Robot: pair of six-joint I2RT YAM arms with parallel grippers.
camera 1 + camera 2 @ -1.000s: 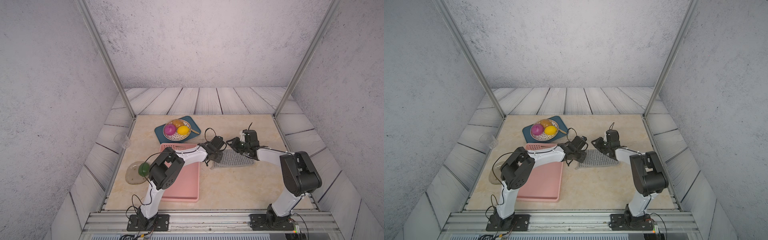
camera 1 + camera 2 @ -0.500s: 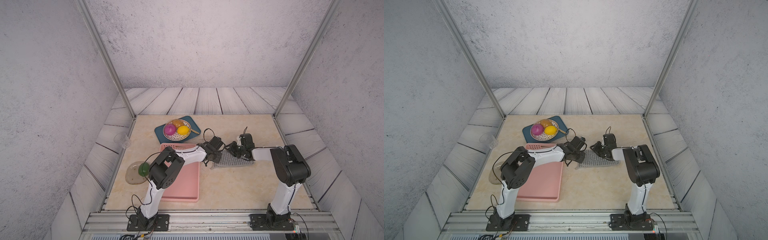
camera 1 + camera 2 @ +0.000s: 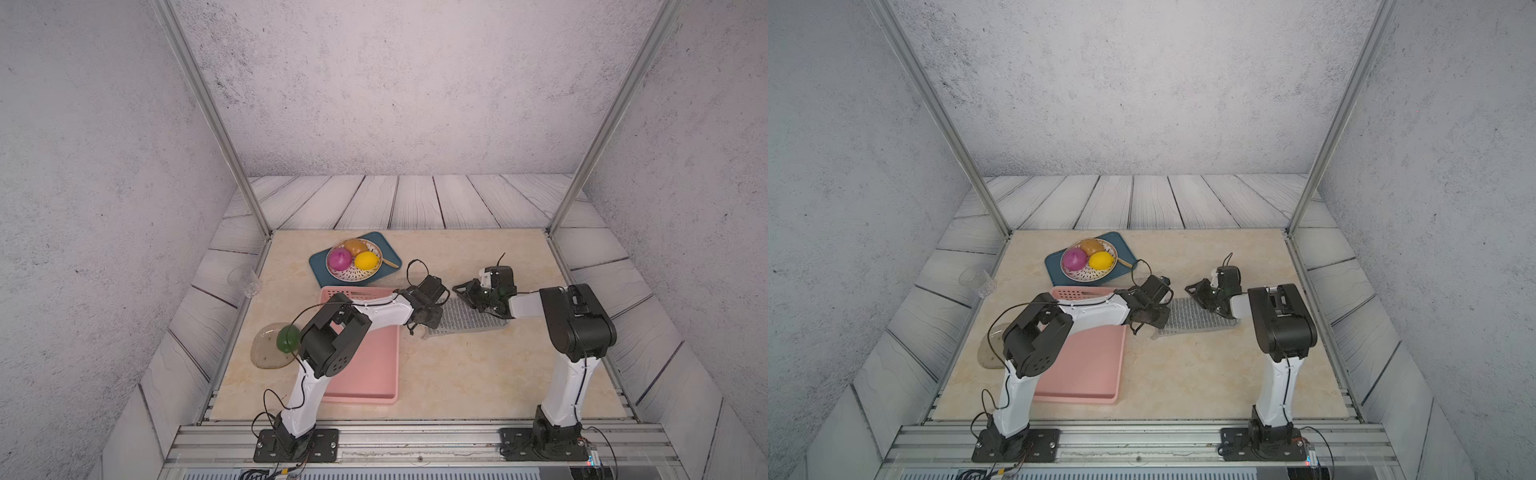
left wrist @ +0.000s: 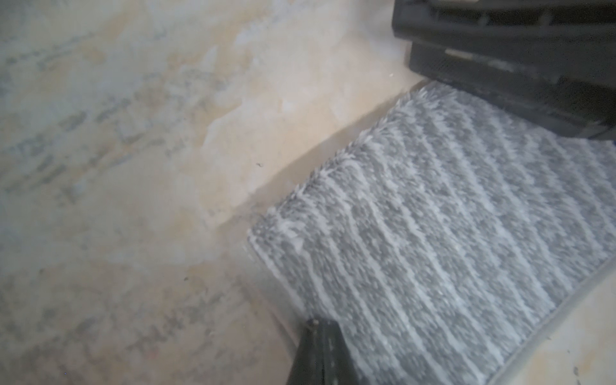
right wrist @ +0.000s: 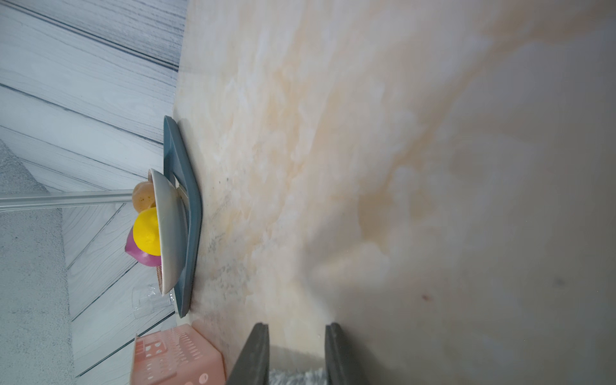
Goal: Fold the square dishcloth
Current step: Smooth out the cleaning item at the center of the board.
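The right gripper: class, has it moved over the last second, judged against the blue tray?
Yes. In both top views the right gripper has mainly come down, staying about as far from the blue tray.

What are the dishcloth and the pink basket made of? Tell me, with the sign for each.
The dishcloth: seemingly a soft, fluffy microfibre or terry, matte; fuzzy pile and loose fibres show at its fold. The pink basket: apparently moulded plastic, smooth with a slight sheen; its wall has punched holes.
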